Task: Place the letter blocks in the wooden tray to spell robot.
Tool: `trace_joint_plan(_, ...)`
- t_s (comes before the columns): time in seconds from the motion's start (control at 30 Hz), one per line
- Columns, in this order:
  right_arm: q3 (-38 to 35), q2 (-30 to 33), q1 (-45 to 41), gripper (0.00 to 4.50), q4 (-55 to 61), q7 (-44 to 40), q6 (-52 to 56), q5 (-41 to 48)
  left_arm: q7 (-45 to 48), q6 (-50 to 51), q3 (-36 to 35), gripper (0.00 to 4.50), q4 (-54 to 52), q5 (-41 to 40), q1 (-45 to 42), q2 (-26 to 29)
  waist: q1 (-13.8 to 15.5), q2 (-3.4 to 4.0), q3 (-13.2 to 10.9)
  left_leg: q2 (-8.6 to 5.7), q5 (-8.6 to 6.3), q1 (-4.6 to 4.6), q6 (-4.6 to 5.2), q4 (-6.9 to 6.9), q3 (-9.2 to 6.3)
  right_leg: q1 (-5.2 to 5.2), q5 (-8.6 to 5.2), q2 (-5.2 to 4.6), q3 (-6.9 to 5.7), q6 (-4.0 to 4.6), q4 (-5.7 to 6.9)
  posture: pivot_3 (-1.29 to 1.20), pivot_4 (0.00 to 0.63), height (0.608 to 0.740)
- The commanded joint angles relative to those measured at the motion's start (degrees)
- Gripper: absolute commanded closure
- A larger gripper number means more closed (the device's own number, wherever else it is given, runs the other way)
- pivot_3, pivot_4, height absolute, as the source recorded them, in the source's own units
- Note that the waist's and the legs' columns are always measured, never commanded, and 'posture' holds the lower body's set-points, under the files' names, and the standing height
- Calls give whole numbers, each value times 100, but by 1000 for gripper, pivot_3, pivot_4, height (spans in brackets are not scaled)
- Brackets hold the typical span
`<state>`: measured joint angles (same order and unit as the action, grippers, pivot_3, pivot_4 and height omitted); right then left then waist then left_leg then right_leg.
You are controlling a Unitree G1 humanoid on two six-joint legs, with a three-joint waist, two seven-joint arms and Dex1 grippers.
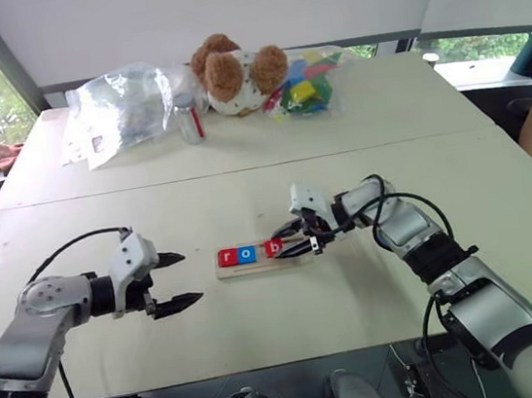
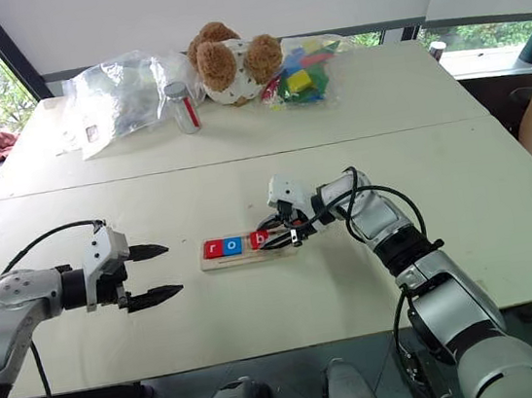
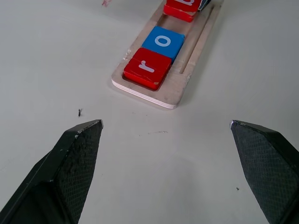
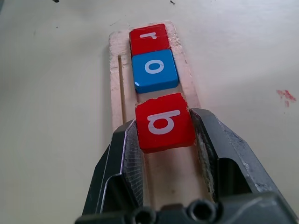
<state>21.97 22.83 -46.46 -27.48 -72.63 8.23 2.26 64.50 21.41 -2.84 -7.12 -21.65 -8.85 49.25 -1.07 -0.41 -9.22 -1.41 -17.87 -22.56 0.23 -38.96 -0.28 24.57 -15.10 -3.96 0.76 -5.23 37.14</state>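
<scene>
left gripper (image 1: 177, 280): jaws wide, empty | right gripper (image 4: 163, 135): jaws clamped, angled down

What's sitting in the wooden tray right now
In the wooden tray lie a red r tile and a blue o tile. The right hand grips a red b tile over the next slot, hiding the tray's near end.

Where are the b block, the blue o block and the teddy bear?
b block (image 4: 164, 122), right wrist view, its red top face.
o block (image 4: 155, 70), right wrist view, its blue top.
teddy bear (image 1: 230, 74), left eye view, its belly.
</scene>
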Motion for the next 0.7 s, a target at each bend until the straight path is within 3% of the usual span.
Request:
trace_joint_plan(0.03, -21, -101, -210, 3339, -74, -60, -165, -47, -51, -79, 10, 0, -169, 37, 7, -34, 0, 0, 0, 0, 0, 0, 0, -1, 0, 0, 0, 0, 0, 0, 0, 0, 150, 740)
trace_joint_plan(0.7, -42, -603, -459, 3339, -652, 47, -462, -309, -231, -120, 71, 0, -202, 103, 91, -221, -9, 0, 0, 0, 3, 1, -6, -2, 0, -1, 0, 0, -1, 0, 2, 0, 150, 740)
